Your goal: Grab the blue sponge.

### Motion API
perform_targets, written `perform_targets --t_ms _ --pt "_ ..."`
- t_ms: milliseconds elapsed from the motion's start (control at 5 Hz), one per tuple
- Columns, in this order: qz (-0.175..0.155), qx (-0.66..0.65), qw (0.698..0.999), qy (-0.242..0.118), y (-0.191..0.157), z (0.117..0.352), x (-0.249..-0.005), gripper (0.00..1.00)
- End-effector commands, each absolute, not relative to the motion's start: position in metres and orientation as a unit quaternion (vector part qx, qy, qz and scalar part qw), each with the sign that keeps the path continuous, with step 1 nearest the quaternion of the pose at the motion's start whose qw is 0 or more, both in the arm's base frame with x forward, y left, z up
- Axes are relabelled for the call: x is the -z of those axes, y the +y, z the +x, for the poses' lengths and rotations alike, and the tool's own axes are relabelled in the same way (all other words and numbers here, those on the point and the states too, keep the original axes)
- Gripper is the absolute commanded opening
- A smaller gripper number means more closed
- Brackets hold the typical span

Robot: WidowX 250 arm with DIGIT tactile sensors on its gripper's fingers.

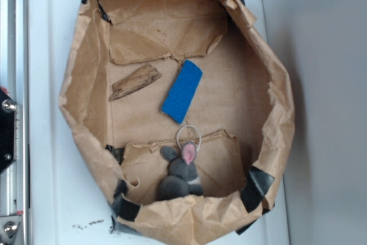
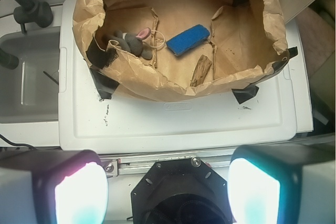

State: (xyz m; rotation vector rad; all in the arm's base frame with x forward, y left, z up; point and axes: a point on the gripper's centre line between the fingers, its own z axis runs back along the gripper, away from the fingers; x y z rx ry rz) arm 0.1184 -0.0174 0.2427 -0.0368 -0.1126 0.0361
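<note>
I have the blue sponge [image 1: 182, 92] lying flat on the floor of the brown paper tray [image 1: 86, 84], roughly in the middle, turned on a diagonal. Nothing rests on it. The brown wood piece [image 1: 135, 81] sits just beside it on one side, apart from it, and the grey plush mouse [image 1: 181, 174] with the pink ear lies near the tray's crumpled wall on the other side, with a thin ring [image 1: 188, 136] between mouse and sponge. The tray stands on a white plastic lid [image 1: 51, 193] that serves as the surface.

In the wrist view the gripper [image 2: 168, 190] shows only as two blurred, glowing fingers [image 2: 79, 192] at the bottom corners of the frame, set wide apart with empty space between them, so I read it as spread wide and holding nothing. It hangs well back from the tray, outside the near paper wall; in the exterior view it does not appear at all.

My judgement is that the approach has not really started. The next move calls for carrying the gripper forward over the paper wall without snagging it, centring above the sponge, turning the wrist so the fingers straddle its narrow width, then descending. The wood piece is close enough that I would watch that side.
</note>
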Motion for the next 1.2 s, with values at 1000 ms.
perform_targets --t_ms 1000 --pt "-0.027 -0.221 0.97 -0.101 0.007 0.24 -0.202 1.0"
